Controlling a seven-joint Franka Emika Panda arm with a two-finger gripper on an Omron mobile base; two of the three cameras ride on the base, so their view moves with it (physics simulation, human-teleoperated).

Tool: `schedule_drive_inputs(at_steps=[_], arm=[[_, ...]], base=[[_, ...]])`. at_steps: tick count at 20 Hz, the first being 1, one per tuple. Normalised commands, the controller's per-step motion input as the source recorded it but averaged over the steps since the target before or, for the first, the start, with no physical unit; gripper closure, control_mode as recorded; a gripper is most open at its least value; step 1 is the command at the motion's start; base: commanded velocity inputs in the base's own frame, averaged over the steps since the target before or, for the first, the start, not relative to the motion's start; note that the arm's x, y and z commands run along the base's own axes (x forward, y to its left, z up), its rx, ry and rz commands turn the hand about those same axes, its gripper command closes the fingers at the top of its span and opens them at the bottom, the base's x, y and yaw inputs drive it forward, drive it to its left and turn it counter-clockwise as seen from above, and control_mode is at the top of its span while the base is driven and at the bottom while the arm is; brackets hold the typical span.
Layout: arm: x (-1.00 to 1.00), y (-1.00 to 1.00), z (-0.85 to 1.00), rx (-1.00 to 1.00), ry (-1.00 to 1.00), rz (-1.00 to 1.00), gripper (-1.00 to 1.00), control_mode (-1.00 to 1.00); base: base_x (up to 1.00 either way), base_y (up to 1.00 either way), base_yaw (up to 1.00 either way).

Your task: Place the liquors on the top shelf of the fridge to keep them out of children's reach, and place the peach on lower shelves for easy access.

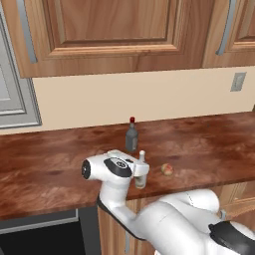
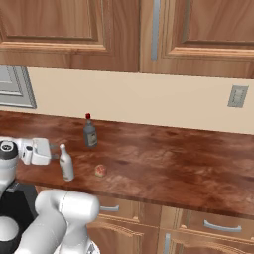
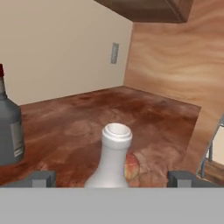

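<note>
While all three items of the task stand on the wooden counter (image 2: 188,163), no placement has been made, as far as these views show. Working left to right across the right base view, the gripper (image 2: 52,151) sits at the near left of the counter, level with the neck of the cream-white bottle (image 2: 66,163) and just beside it. In the hand view that bottle (image 3: 112,157) stands upright, centred between the two finger tips (image 3: 42,178), which are spread wide with clear space either side of the neck. The jaws are fully apart and hold nothing.

Next, further back on the counter, the dark grey bottle (image 2: 90,132) with its red cap stands upright, apart from the other. To the right of the cream-white bottle lies the peach (image 2: 100,170), near it but not touching. In the left base view the same order holds: dark grey bottle (image 1: 131,136) behind, cream-white bottle (image 1: 141,172) partly behind the hand, peach (image 1: 168,170) to its right.

Judgement: the step in hand appears to be the first pick, of the cream-white bottle. Remaining: closing on it, carrying it to the top shelf of the fridge, repeating for the dark grey bottle, then the peach to a lower shelf. The fridge interior cannot be assessed from here.
</note>
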Motion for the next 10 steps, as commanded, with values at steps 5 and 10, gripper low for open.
schedule_drive_inputs(at_steps=[5, 10], arm=[[0.32, 0.00, -0.28, 0.00, 0.00, 0.00, -1.00, -1.00], [0.18, 0.00, -0.15, 0.00, 0.00, 0.00, -1.00, -1.00]], base=[[0.00, 0.00, 0.00], [0.00, 0.00, 0.00]])
